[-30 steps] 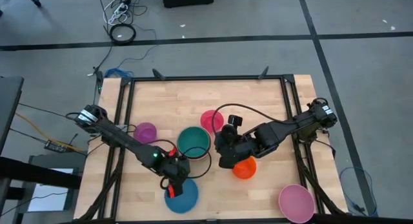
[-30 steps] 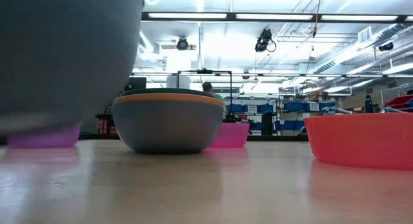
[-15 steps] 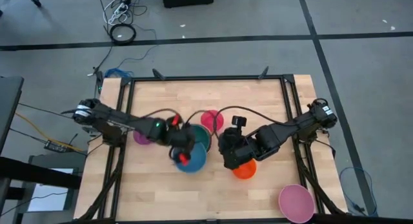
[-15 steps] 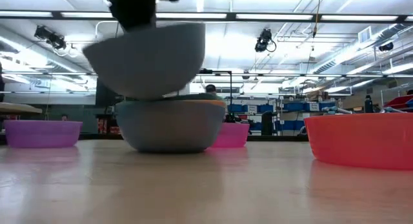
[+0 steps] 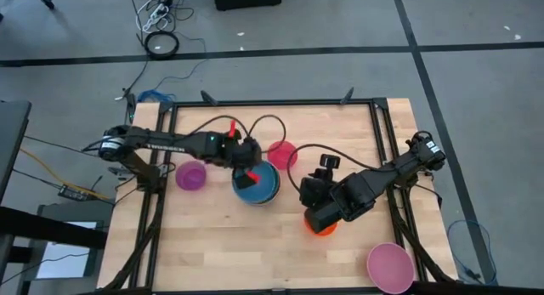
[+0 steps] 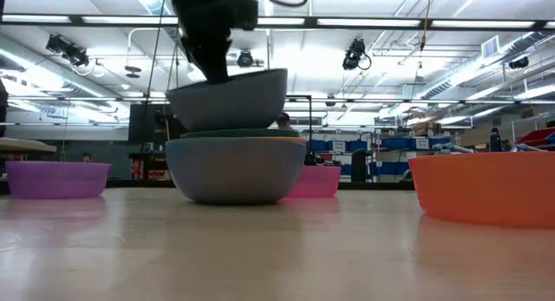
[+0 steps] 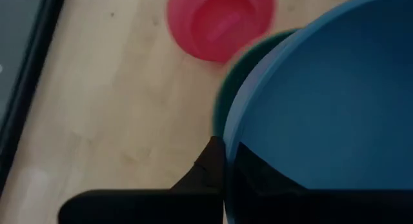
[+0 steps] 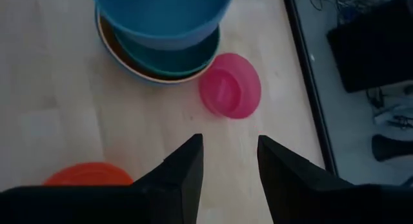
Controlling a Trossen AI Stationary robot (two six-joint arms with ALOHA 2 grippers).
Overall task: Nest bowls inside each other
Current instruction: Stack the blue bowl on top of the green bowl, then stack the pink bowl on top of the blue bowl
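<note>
My left gripper (image 5: 247, 171) is shut on a blue bowl (image 5: 257, 188) and holds it just over a stack (image 6: 234, 169) of nested bowls at mid-table. A green bowl (image 7: 222, 102) lies uppermost in that stack. On the table stand a magenta bowl (image 5: 283, 154), a purple bowl (image 5: 191, 175), a red-orange bowl (image 5: 320, 226) and a pale pink bowl (image 5: 390, 266). My right gripper (image 8: 227, 161) hangs open above the wood beside the red-orange bowl (image 8: 88, 174), with nothing between its fingers. My left gripper has the blue bowl's rim (image 7: 226, 144) on the side toward the table's far left, with one finger (image 7: 208, 167) outside the wall and the other inside. The fingers slant down from the left. The bowl (image 6: 228, 98) hangs nearly level, mouth up, right above the stack.
A black frame (image 5: 379, 150) runs round the tabletop. Bare wood (image 5: 212, 244) lies along the near edge at the left and between the stack and the pale pink bowl. Cables (image 5: 161, 40) lie on the floor beyond the far edge.
My left gripper has swung from the near edge toward the table's middle and upward, carrying the blue bowl off the wood to a place over the stack. My right gripper has shifted a little toward the right near corner, over the red-orange bowl.
</note>
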